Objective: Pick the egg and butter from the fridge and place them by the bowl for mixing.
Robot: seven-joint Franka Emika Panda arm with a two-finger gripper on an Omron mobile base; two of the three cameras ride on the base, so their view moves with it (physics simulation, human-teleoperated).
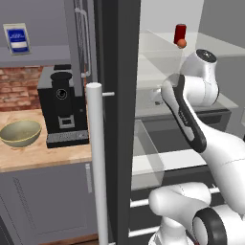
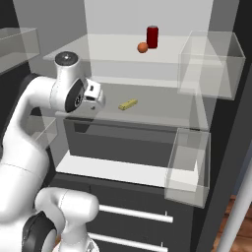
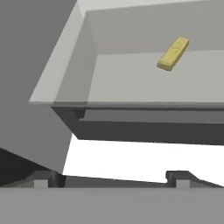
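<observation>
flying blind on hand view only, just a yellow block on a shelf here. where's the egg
Observer: The egg sits on the shelf above the butter, beside a red can.
Operator: is the bowl in the fridge too
Observer: No, the bowl is on the wooden counter left of the fridge, beside a black coffee machine.
Operator: gripper holding anything
Observer: No, the gripper is open and empty, short of the butter's shelf.

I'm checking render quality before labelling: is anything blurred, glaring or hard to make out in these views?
Right base view: sharp, evenly lit; clear door bins show only faint outlines. Left base view: egg small but crisp. Hand view: butter sharp with barely any shadow, no glare.
</observation>
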